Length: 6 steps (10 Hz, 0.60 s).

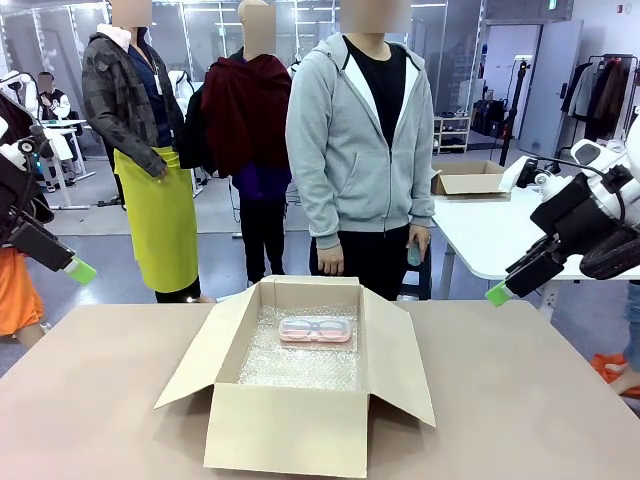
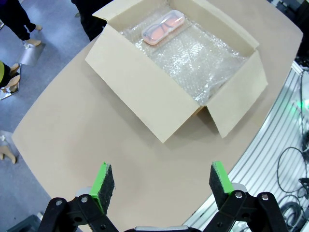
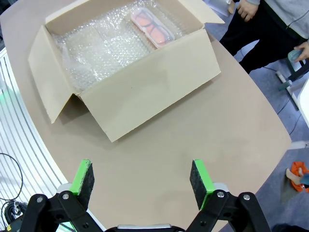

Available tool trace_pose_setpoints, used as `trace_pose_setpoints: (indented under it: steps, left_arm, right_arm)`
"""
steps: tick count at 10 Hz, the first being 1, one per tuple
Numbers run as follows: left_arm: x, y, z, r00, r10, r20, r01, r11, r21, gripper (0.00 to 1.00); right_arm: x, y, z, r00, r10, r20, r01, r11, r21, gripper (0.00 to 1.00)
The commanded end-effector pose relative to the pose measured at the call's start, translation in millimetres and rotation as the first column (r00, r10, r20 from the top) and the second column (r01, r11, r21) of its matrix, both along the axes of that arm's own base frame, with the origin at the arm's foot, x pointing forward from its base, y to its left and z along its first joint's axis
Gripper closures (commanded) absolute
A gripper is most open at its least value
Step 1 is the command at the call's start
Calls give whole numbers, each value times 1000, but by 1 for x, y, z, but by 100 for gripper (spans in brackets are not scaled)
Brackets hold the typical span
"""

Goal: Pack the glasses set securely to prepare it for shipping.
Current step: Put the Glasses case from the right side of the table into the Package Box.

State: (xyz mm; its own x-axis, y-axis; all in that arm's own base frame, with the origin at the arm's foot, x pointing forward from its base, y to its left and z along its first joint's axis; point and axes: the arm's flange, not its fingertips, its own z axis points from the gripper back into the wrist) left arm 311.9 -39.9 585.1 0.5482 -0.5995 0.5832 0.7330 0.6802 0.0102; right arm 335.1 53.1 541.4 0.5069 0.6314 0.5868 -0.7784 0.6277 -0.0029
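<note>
The left gripper (image 2: 160, 170) and right gripper (image 3: 142, 169) hang over the table (image 2: 96, 145), jaws wide apart, empty. Ahead of both sits the box (image 2: 140, 87) (lined with bubble wrap (image 2: 203, 58)); the pink glasses case (image 2: 163, 28) lies at its far end.
</note>
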Motion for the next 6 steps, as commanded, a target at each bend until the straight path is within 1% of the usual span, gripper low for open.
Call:
trace_pose_setpoints:
  steps: [1,6]
  left_arm:
    - [-1,1,1,1000,-8,1,8,1000,-14,0]
    - [-1,1,1,1000,-8,1,8,1000,-14,0]
  right_arm:
    - [0,1,2,1000,-18,-10,18,1000,0,0]
    - [0,1,2,1000,-18,-10,18,1000,0,0]
